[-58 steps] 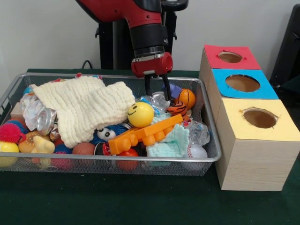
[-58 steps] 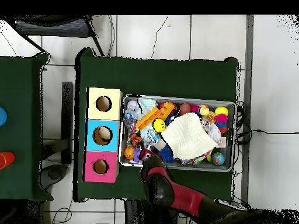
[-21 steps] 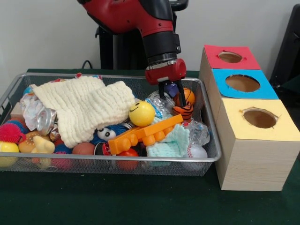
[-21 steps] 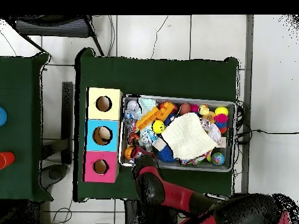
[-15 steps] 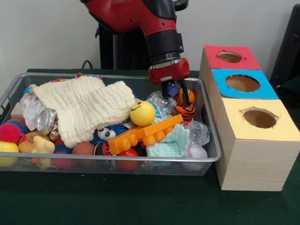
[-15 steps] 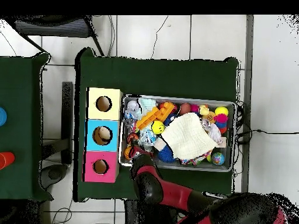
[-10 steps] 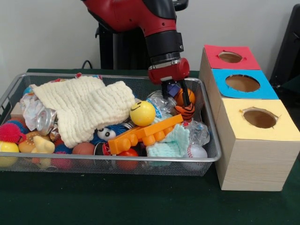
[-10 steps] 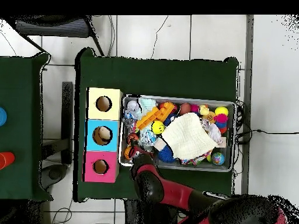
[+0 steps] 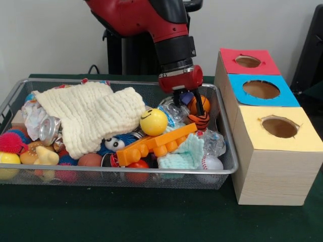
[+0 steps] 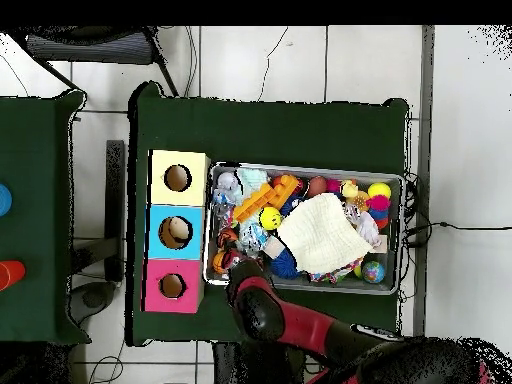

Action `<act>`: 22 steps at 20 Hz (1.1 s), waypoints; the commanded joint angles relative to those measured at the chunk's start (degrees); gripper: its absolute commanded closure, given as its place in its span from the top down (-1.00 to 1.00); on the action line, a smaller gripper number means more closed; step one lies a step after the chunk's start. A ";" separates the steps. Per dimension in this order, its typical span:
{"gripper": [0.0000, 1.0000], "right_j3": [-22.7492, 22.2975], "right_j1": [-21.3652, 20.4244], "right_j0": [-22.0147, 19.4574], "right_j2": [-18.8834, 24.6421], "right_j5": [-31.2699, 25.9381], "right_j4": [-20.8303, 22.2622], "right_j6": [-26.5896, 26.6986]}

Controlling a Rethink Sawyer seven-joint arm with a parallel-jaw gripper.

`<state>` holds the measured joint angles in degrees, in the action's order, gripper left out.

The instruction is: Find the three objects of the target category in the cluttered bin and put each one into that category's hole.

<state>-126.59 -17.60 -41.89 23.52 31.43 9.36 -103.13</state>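
The wire-mesh bin (image 9: 151, 171) is full of toys; it also shows in the overhead view (image 10: 320, 167). My gripper (image 9: 190, 107) is open and low at the bin's right end, its fingers either side of a purple toy, the right one in front of an orange ball (image 9: 201, 103). A wrinkly clear plastic piece (image 9: 170, 108) lies just left of the left finger. A second plastic piece (image 9: 216, 142) lies by the bin's right wall. A third lies at the bin's left end, by the silver can. The light-blue-topped hole (image 9: 261, 89) is the middle one, seen also from overhead (image 10: 177, 231). In the overhead view the arm (image 10: 255, 300) hides the gripper.
A cream knitted cloth (image 9: 93, 116) covers the bin's left half, with a silver can (image 9: 49, 130) beside it. A yellow smiley ball (image 9: 153, 122), an orange brick (image 9: 156, 143) and a tiger-striped ball (image 9: 201, 120) crowd the gripper. Red-topped (image 9: 248, 61) and yellow-topped (image 9: 279, 126) holes flank the blue one.
Over 2.9 s the gripper moved right, from above the clear plastic by the smiley ball to around the purple toy. In the last half second it has barely shifted.
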 commanded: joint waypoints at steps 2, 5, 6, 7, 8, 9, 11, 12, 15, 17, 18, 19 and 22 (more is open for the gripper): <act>1.00 12.30 0.27 0.03 1.64 -11.10 -4.97 -9.01; 1.00 12.54 -0.90 0.03 1.27 -12.21 -4.71 -9.05; 1.00 12.50 -1.26 0.11 1.14 -12.64 -4.74 -9.08; 1.00 12.39 -1.52 0.06 1.05 -12.67 -4.61 -9.23; 1.00 12.33 -1.77 0.14 0.85 -12.68 -4.56 -9.33; 1.00 12.36 -2.01 0.05 0.83 -13.19 -4.51 -9.27; 1.00 12.98 -2.15 -0.05 0.80 -14.12 -4.32 -8.83; 1.00 13.21 -2.19 -0.07 0.74 -14.41 -4.22 -8.68; 1.00 13.51 -2.34 -0.47 0.82 -14.68 -3.73 -8.57; 1.00 13.58 -2.78 -1.03 1.08 -15.27 -3.54 -8.54; 1.00 13.41 -2.94 -1.22 1.12 -15.08 -3.51 -8.83; 1.00 13.48 -3.03 -1.41 1.22 -15.19 -3.43 -8.90; 1.00 13.39 -4.00 0.01 -0.72 -13.70 -3.95 -9.24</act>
<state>-122.66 -20.23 -41.92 23.50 21.23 9.40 -103.13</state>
